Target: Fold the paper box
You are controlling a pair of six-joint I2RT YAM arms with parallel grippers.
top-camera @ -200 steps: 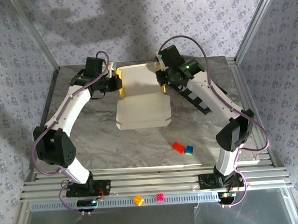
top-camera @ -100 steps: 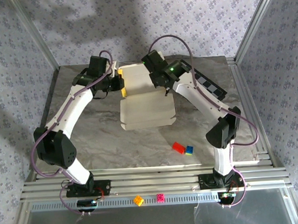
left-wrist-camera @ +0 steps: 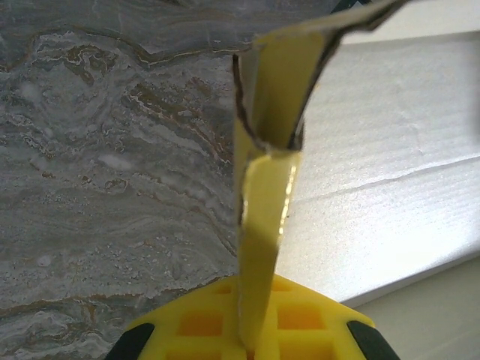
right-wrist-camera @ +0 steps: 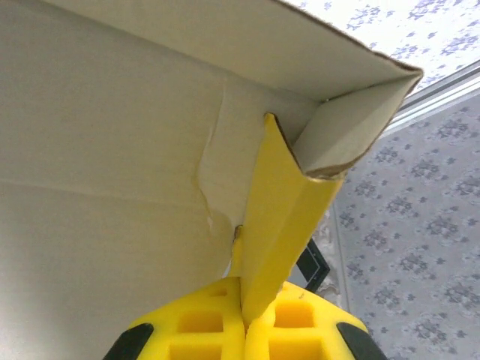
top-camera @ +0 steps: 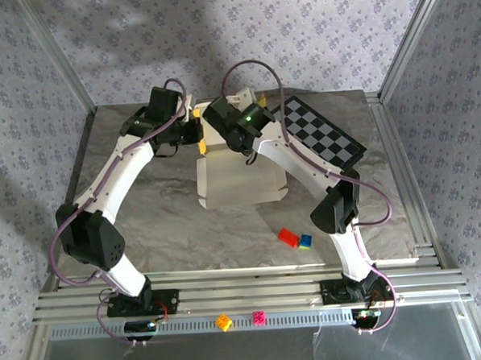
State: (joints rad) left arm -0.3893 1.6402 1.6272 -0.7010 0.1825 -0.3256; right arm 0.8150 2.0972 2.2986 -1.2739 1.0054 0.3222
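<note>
**Both grippers pinch flaps at the box's far end**

On the left, the left gripper [left-wrist-camera: 246,339] has its yellow pads pressed together on a yellow flap of the paper box [top-camera: 240,180]. The flap stands upright out of the pads. The box lies mid-way across the marble table [top-camera: 158,225], white inner face up, near panel flat, its far end between the two wrists. The right gripper [right-wrist-camera: 244,319] is clamped on another yellow flap at a folded corner, with white panels just behind it. Further right a checkerboard mat [top-camera: 323,135] lies flat. A red brick [top-camera: 288,237] and a blue brick [top-camera: 306,241] sit side by side near the box's near right corner.
</note>
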